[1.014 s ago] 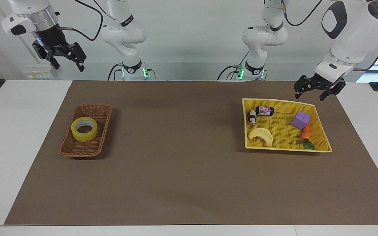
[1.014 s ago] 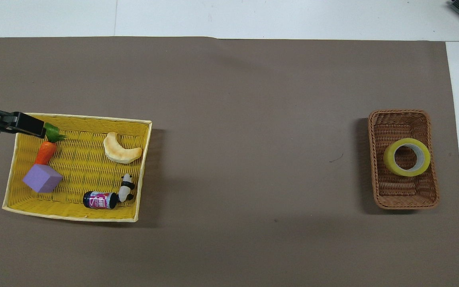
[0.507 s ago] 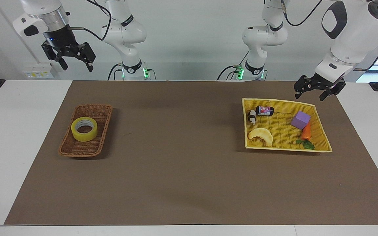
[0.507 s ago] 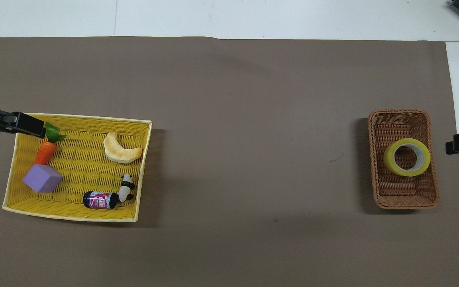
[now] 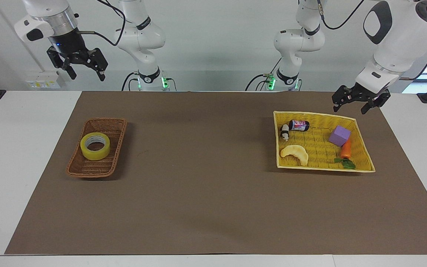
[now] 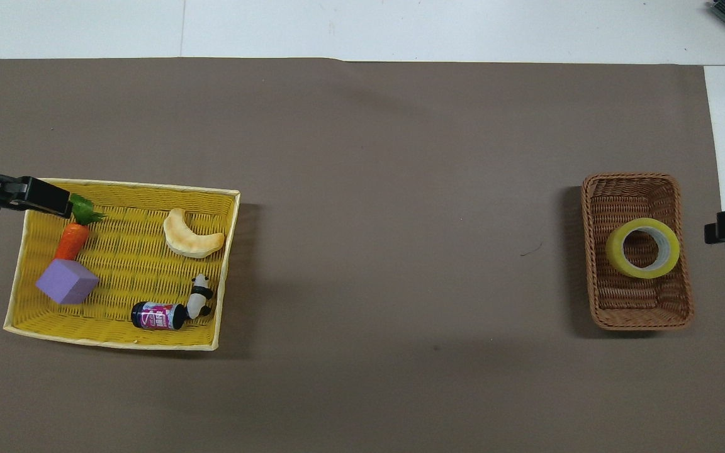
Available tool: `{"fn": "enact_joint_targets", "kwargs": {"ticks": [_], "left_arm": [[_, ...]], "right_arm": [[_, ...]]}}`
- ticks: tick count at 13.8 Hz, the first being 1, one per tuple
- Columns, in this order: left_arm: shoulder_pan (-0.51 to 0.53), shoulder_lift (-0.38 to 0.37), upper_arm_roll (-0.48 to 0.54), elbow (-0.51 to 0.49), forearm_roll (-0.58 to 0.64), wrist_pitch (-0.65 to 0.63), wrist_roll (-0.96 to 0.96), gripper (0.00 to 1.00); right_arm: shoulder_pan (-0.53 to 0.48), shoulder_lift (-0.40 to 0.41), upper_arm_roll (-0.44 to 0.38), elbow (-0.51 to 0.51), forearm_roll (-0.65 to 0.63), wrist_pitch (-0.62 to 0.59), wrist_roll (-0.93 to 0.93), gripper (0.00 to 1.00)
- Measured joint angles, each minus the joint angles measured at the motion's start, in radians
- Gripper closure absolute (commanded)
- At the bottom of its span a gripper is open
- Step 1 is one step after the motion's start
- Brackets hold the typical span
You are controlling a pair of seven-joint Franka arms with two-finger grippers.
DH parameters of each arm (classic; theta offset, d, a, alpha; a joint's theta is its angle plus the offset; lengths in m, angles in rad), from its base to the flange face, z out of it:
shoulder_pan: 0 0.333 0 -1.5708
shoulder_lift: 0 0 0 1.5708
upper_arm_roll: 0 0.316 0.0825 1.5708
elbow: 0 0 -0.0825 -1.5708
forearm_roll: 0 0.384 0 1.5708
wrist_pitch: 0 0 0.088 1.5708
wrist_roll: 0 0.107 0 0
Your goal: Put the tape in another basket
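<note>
**Tape sits in the brown basket, both end effectors up and clear**

Tape (image 5: 95, 146) lies flat, hole up, in the small brown wicker basket (image 5: 115, 128), toward my right arm's end of the table (image 5: 20, 155). It fills most of the basket's width, so the woven walls stand close beside it on two sides.

My right end effector (image 5: 84, 73) hangs high by the right-hand end of the table, well apart from the tape, fingers spread wide and holding nothing. My left end effector (image 5: 350, 107) hovers over the edge of the yellow tray (image 5: 324, 168) that is farthest from the brown basket, also wide and empty; that arm waits.

The tray looks like the place to put the tape, and it already carries a purple block (image 5: 339, 135), a carrot (image 5: 346, 150), a pale crescent toy (image 5: 295, 154), a small can (image 5: 298, 125) and a panda figure (image 5: 284, 132).

What worries me:
- Coming down with the fingers across the basket's narrow width, I could jam a fingertip on the rim or wall and tip or drag the light basket.
- A pinch over the roll's smooth outer face may slip; one finger through the core seems safer.
- If the roll catches on the weave as I lift, the basket could rise with it.
- Setting down in the tray, I could land on the toys; the bare patch mid-tray looks best.
</note>
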Motion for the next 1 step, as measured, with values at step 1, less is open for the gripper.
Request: {"fn": "enact_joint_targets", "kwargs": {"ticks": [1], "left_arm": [[0.0,0.0,0.0,0.0,0.0,0.0,0.0,0.0]], "right_arm": [[0.0,0.0,-0.001,0.0,0.0,0.0,0.0,0.0]]}}
